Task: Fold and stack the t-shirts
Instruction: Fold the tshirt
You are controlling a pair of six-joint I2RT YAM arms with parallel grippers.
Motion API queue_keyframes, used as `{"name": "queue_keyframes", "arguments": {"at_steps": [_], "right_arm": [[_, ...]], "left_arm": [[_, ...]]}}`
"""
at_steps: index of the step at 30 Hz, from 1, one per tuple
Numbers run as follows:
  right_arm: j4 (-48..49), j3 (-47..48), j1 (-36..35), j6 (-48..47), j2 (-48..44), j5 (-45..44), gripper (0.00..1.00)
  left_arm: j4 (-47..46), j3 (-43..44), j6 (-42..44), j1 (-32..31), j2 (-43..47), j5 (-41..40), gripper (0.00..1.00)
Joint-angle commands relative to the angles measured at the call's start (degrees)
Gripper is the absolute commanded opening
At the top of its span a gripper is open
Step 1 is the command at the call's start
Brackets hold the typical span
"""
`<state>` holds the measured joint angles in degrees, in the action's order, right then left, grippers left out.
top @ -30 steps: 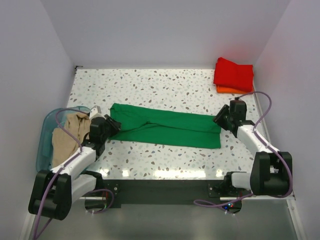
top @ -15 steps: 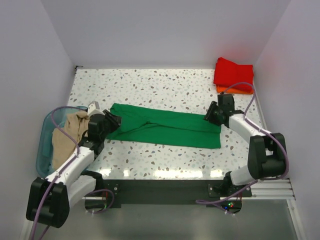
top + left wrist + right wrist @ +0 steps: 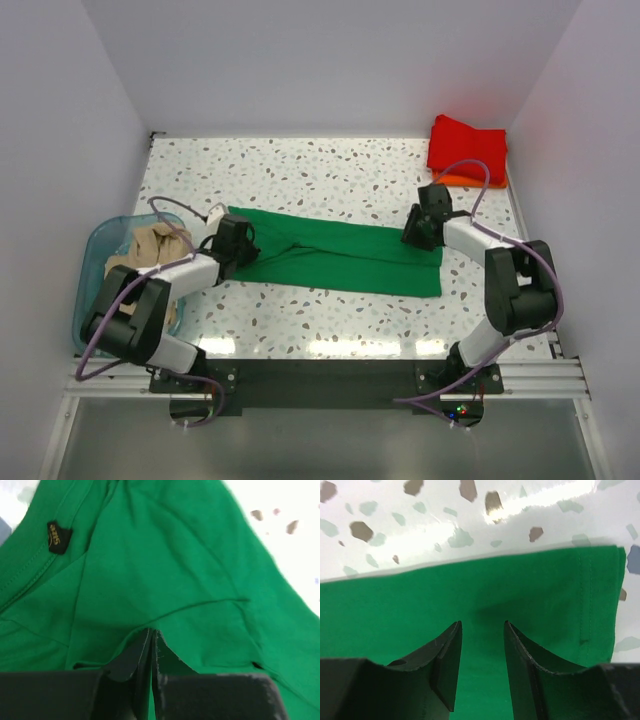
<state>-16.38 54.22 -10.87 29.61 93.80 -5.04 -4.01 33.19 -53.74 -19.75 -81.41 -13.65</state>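
Observation:
The green t-shirt (image 3: pixel 330 255) lies folded lengthwise across the middle of the table. My left gripper (image 3: pixel 243 246) is at its collar end; in the left wrist view the gripper (image 3: pixel 151 630) is shut, pinching a ridge of the green cloth (image 3: pixel 165 555) near the neck label. My right gripper (image 3: pixel 411 236) is over the shirt's far right corner; in the right wrist view the gripper (image 3: pixel 482 625) is open just above the green cloth (image 3: pixel 395 610) by the hem. The red t-shirt (image 3: pixel 468 147) lies folded on the orange t-shirt (image 3: pixel 462 181) at the back right. The beige t-shirt (image 3: pixel 150 250) lies crumpled in the bin.
The translucent teal bin (image 3: pixel 88 300) stands at the table's left edge beside my left arm. White walls close in the table at the back and both sides. Speckled tabletop (image 3: pixel 300 170) shows behind the green shirt.
Both grippers have moved inward onto the green shirt: the left one rightward onto the collar end, the right one down and left to the far right corner. The shirt has hardly shifted.

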Motion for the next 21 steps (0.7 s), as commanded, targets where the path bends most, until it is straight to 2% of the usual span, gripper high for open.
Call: {"name": "queue_keyframes", "arguments": {"at_steps": [1, 8, 13, 17, 21], "right_arm": [[1.0, -2.35, -0.11, 1.41, 0.16, -1.73, 0.43], [5.39, -12.27, -0.11, 7.3, -3.53, 3.27, 0.44], [9.26, -19.75, -1.16, 13.98, -12.92, 7.32, 0.44], [10.93, -25.63, -9.06, 21.35, -21.36, 5.75, 0.44], [13.03, -27.93, -19.34, 31.18, -26.38, 0.57, 0.44]], "left_arm": [[0.32, 4.24, -3.04, -0.12, -5.75, -2.43, 0.07], [3.65, 15.05, -1.55, 0.76, -18.16, -2.61, 0.08], [7.7, 26.12, 2.31, 3.22, -27.64, -1.39, 0.1], [8.49, 34.99, 6.44, 4.72, -34.68, 2.3, 0.15], [9.63, 48.44, 12.23, 5.6, -42.68, 8.35, 0.26]]}}
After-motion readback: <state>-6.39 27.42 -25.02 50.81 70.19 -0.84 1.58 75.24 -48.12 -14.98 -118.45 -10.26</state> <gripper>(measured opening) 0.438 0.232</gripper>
